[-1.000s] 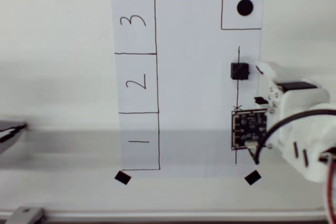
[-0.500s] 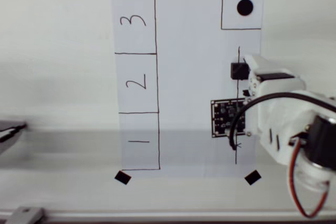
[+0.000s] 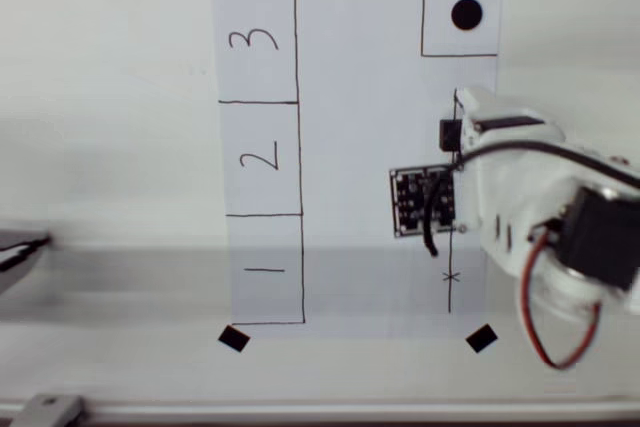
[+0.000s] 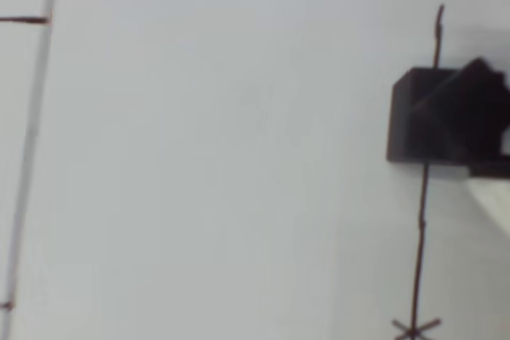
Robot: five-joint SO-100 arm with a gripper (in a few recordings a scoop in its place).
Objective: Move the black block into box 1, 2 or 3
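Overhead view: black block (image 3: 449, 134) sits on the drawn vertical line (image 3: 455, 277) at the right side of the white paper (image 3: 360, 147), well apart from box 1 (image 3: 266, 269) at lower left. White arm (image 3: 530, 217) partly covers the block. Gripper (image 3: 462, 132) is right at the block; the claw is part open, not clamped. Wrist view: block (image 4: 434, 121) on the line, at right edge.
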